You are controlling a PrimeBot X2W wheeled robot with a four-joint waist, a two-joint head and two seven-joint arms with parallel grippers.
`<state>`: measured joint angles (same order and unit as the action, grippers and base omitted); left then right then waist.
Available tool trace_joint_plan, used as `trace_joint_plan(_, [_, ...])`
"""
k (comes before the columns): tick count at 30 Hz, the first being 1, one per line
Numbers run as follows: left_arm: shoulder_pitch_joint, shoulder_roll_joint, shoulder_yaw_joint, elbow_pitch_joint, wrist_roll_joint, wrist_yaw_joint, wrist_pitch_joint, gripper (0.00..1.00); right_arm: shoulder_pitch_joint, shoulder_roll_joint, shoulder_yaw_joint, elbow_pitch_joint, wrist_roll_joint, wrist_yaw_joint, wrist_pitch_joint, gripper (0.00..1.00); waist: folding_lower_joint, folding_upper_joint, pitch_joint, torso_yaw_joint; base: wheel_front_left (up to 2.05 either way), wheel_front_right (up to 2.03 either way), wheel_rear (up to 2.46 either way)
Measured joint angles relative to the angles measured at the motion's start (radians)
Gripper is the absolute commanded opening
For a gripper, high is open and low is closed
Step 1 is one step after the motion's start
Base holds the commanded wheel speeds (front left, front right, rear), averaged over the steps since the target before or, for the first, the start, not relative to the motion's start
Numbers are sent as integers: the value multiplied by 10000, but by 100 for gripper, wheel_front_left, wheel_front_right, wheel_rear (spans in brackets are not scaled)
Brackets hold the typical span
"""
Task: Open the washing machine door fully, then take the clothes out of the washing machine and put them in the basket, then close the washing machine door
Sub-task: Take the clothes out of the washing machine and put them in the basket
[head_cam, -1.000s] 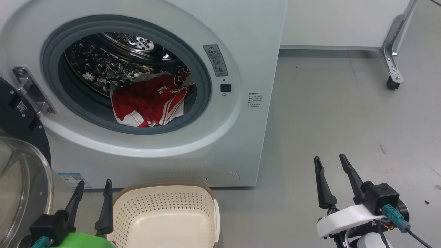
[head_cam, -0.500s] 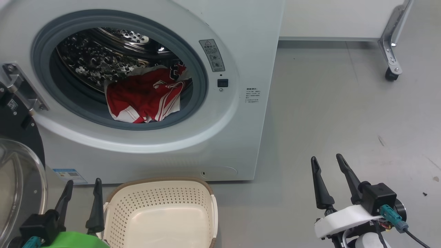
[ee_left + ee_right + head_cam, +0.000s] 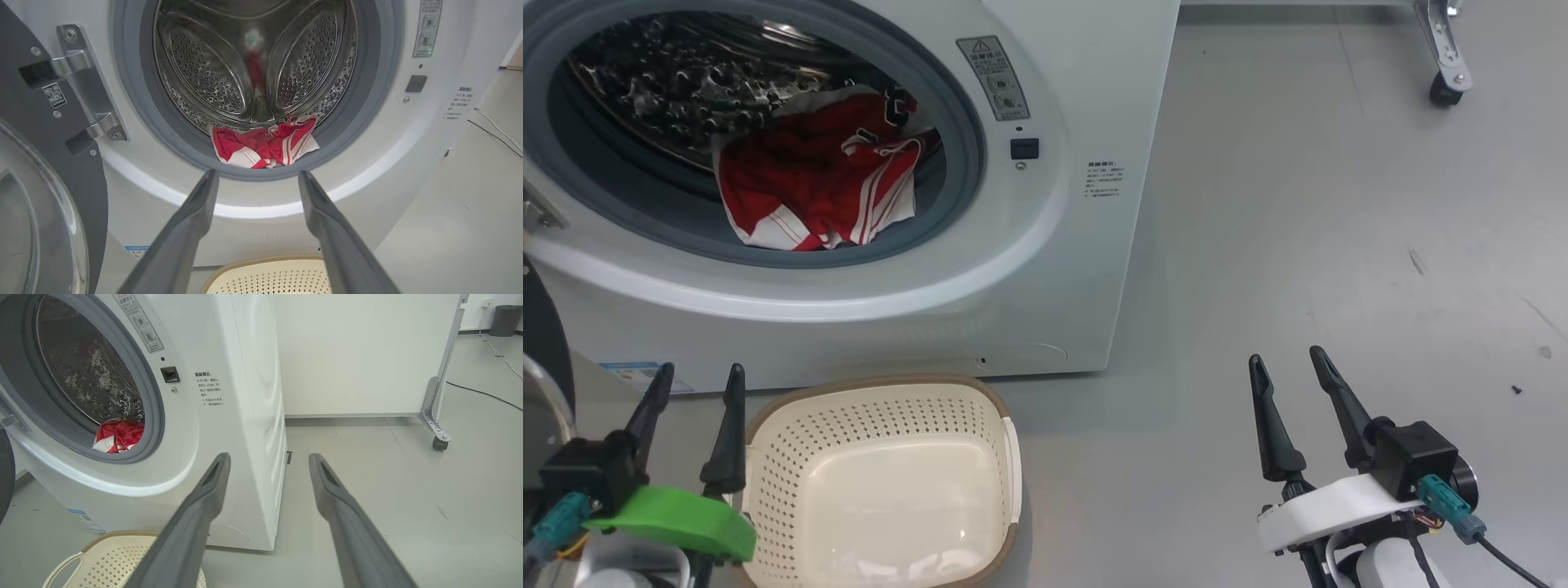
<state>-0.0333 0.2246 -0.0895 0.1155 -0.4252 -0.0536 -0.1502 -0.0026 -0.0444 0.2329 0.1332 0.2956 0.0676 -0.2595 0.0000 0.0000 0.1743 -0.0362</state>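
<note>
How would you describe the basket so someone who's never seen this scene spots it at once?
Find the big white washing machine with its round mouth open. On the grey floor just in front of it, below that mouth, sits the basket. It is a cream tub with perforated sides and a brown rim, and it is empty, while the red clothes lie in the machine.

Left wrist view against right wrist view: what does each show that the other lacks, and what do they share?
Left wrist: the washing machine door with its glass bowl, a QR label, the drum back wall. Right wrist: the washing machine side, a white partition on a caster, a dark bin. Shared: the clothes at the drum's lip, the basket. Each shows its own open claw: left claw, right claw.
</note>
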Motion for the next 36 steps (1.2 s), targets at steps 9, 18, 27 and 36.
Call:
trace_joint_plan(9, [-1392, 635, 336, 73, 73, 59, 777, 100, -505, -8, 267, -232, -56, -10, 0, 100, 0, 0, 995, -343, 0, 0, 0])
trace_joint_plan(18, [-2973, 1145, 717, 581, 58, 221, 1620, 100, -1100, -10, 487, -431, -44, -86, 0, 100, 1, 0, 1945, -826, 0, 0, 0])
trace_joint_plan(27, [-4249, 1651, 732, 1524, 75, 307, 2679, 100, -1465, -12, 591, -569, 94, -184, 0, 100, 0, 0, 2664, -1375, 0, 0, 0])
trace_joint_plan(36, [-5569, 1762, 502, 2332, 146, 307, 3496, 100, -1856, -12, 671, -662, 94, -268, 0, 100, 1, 0, 3343, -1665, 0, 0, 0])
